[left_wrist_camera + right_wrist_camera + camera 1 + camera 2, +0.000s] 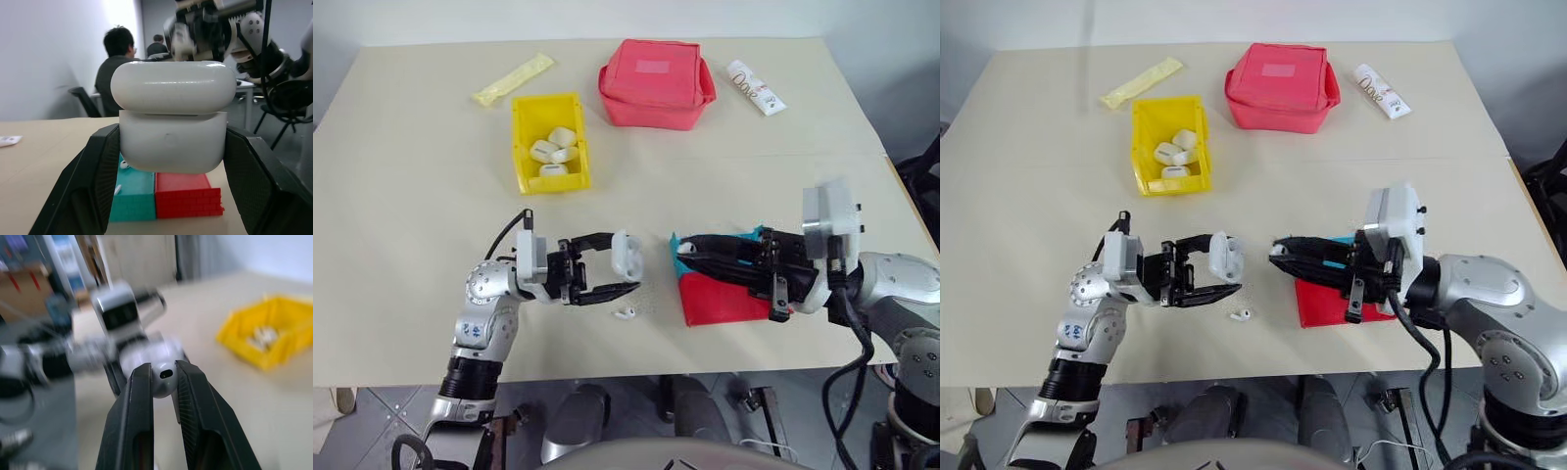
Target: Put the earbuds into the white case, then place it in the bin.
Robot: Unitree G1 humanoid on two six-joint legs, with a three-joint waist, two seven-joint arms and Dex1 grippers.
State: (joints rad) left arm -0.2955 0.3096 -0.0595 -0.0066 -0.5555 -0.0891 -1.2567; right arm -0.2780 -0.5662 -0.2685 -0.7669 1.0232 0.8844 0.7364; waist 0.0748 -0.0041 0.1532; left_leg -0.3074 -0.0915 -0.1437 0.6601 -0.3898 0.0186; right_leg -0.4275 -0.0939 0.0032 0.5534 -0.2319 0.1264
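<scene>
My left gripper [625,262] is shut on the white case [626,253] and holds it well above the table, near the front edge. In the left wrist view the case [172,122] sits between the two black fingers [93,186], its lid standing open. My right gripper [683,247] points at the case from the right and is shut on one of the earbuds [164,376]. A second earbud [625,313] lies on the table below the case. The yellow bin [521,147] stands further back, left of centre, with several white cases in it.
A blue-and-red tray [724,302] lies under my right gripper. Behind it stands a red fabric pouch [656,83], with a white tube [756,86] to its right. A yellow packet [514,78] lies behind the bin. People sit beyond the table [117,63].
</scene>
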